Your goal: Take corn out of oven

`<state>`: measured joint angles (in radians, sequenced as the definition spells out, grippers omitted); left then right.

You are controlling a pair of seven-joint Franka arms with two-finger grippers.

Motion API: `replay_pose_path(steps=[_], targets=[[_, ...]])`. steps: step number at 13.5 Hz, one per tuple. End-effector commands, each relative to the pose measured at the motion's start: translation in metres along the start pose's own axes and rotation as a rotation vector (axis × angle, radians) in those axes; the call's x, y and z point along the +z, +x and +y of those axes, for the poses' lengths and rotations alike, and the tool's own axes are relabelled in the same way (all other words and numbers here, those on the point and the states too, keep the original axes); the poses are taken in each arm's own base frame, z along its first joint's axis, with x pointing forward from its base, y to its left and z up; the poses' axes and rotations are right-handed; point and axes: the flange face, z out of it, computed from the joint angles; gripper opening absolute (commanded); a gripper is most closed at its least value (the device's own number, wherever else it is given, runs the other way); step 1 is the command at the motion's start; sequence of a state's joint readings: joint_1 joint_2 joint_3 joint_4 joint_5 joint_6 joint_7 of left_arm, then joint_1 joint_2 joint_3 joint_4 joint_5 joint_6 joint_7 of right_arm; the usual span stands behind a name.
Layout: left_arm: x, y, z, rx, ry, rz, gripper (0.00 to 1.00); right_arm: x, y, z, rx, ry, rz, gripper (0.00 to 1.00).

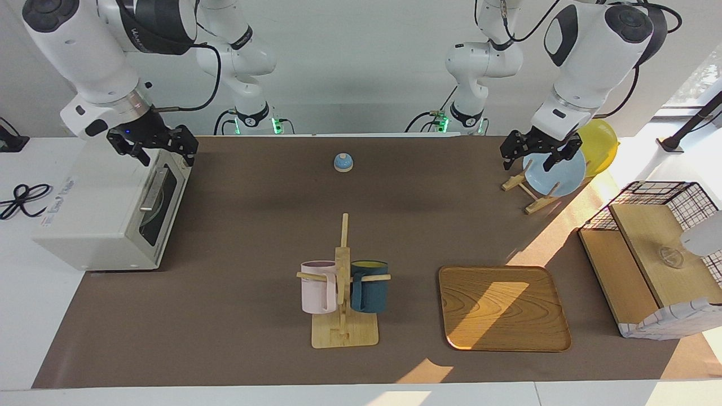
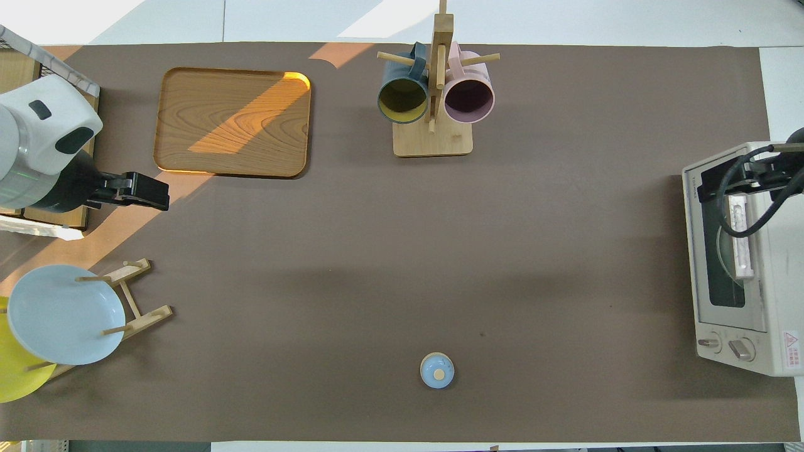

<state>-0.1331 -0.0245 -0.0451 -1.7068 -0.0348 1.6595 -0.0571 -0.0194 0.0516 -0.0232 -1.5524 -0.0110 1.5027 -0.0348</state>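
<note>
The off-white oven (image 1: 90, 220) stands at the right arm's end of the table, and it also shows in the overhead view (image 2: 735, 351). Its dark glass door (image 1: 161, 206) is shut, with the metal bar handle (image 1: 153, 189) across it. The corn is hidden in both views. My right gripper (image 1: 155, 148) hangs open and empty in the air over the oven, above the top of the door; the overhead view shows it (image 2: 744, 179) over the door too. My left gripper (image 1: 538, 153) is open and empty, raised between the plate rack and the wooden tray, and waits there.
A wooden mug rack (image 1: 343, 332) holds a pink mug (image 1: 317, 286) and a dark blue mug (image 1: 369, 286) mid-table. A wooden tray (image 1: 502, 307), a small blue bell (image 1: 343, 162), a blue plate (image 1: 555, 172), a yellow plate (image 1: 601, 144) and a wire-sided basket (image 1: 660, 248) stand about.
</note>
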Motion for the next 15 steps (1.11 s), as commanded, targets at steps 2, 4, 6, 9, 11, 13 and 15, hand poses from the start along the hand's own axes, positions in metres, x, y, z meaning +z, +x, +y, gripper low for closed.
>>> replay_pose_path(steps=[2, 4, 6, 9, 11, 13, 15], targets=[[-0.005, -0.003, -0.003, 0.0, -0.014, 0.016, 1.0, -0.001, -0.001, 0.0, 0.011, 0.013, 0.01, 1.0], [-0.005, -0.003, -0.003, 0.0, -0.014, 0.016, 1.0, 0.003, -0.003, 0.004, 0.019, 0.014, 0.004, 1.0], [-0.005, -0.003, -0.002, 0.002, -0.014, 0.016, 1.0, 0.017, -0.008, 0.005, 0.014, 0.014, 0.028, 1.0], [-0.005, -0.003, -0.003, 0.002, -0.014, 0.016, 1.0, 0.036, -0.018, 0.017, 0.036, 0.018, 0.025, 0.57], [-0.005, -0.003, -0.003, 0.0, -0.014, 0.016, 1.0, 0.044, -0.013, 0.019, 0.024, 0.015, 0.059, 0.0], [-0.005, -0.003, -0.002, 0.002, -0.014, 0.016, 1.0, 0.056, -0.017, 0.025, -0.042, 0.012, 0.084, 0.0], [-0.005, -0.003, -0.003, 0.0, -0.014, 0.016, 1.0, 0.07, -0.014, 0.031, -0.035, -0.015, 0.066, 0.0]])
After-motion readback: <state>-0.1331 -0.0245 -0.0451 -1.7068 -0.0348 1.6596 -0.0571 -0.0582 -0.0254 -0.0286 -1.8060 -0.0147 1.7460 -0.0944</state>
